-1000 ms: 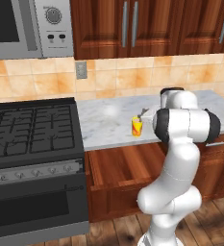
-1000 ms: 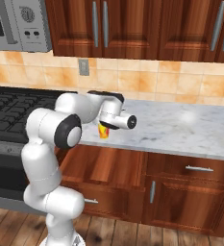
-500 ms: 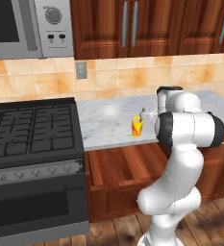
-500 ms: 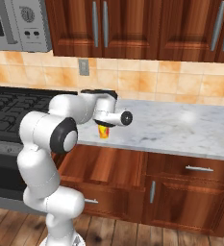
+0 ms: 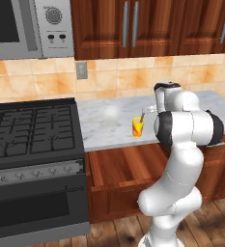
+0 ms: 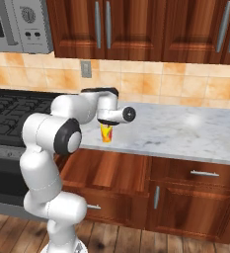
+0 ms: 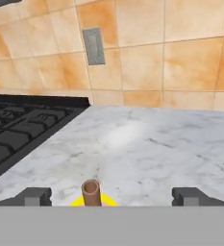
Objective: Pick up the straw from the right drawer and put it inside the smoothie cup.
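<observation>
**One straw, already seated in cup**

Gripper [image 7: 111,197] is spread wide, gripping nothing. Straw [image 7: 91,192] stands in the smoothie cup [image 5: 137,127] on the counter [image 5: 109,128], at 6 o'clock between my fingertips [image 7: 34,196], long axis pointing toward me. I judge retreat comes next.

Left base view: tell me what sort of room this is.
A home kitchen, rendered rather than real. A black gas stove with an oven below stands beside a marble counter, a microwave hangs above, and reddish-brown wooden cabinets run over an orange tile backsplash.
</observation>
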You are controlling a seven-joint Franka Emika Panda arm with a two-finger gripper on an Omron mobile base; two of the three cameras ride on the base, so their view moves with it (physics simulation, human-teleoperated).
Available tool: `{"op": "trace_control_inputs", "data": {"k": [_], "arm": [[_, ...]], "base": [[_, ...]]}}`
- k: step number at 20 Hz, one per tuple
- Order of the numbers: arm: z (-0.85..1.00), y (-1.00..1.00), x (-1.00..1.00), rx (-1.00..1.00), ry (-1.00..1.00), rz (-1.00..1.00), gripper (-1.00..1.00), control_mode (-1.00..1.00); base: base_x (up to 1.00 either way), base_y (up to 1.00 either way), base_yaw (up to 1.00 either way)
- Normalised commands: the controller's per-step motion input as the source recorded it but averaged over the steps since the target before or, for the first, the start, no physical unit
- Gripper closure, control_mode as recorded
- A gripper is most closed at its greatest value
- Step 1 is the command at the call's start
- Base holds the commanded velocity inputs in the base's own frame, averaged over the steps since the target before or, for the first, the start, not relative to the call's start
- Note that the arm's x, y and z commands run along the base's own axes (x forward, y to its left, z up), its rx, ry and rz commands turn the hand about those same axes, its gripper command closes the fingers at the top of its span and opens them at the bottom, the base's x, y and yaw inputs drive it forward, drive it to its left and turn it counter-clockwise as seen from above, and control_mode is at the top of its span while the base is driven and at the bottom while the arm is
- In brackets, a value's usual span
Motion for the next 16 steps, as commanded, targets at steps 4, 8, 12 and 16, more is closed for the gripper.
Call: {"op": "trace_control_inputs", "data": {"k": [4,8,12,16], "arm": [[0.0,-0.42,-0.51,0.0,0.07,-0.17,-1.0,-1.0],[0.17,-0.25,-0.92,0.0,0.01,-0.14,-1.0,-1.0],[0.35,-0.01,-0.94,-0.02,0.0,-0.06,-1.0,-1.0],[0.53,0.13,-0.75,-0.13,0.04,-0.01,-1.0,-1.0]], "base": [[0.0,0.0,0.0],[0.0,0.0,0.0],[0.0,0.0,0.0],[0.0,0.0,0.0]]}}
